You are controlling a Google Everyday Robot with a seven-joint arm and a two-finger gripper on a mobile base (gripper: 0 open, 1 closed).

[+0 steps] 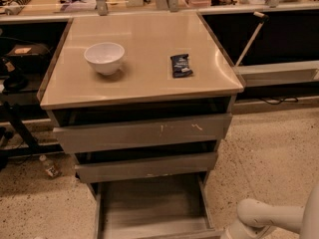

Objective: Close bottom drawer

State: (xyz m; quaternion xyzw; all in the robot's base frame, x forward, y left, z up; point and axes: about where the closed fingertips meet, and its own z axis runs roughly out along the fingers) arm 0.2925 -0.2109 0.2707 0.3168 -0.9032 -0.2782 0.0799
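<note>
Narrow grey bottom drawer (149, 205) stands pulled open.

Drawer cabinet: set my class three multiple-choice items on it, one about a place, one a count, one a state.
1. Where does the bowl sit?
A. left of the packet in the picture
B. right of it
C. in a drawer

2. How many drawers does the cabinet have?
A. two
B. three
C. four

3. The bottom drawer is
A. shut
B. pulled far out
C. taken off

Answers: 1 A, the bowl stands nearer the picture's left edge than the packet. 2 B, three grey fronts are stacked. 3 B, its bare inside shows. The gripper is out of frame; only the arm shows at bottom right.
</note>
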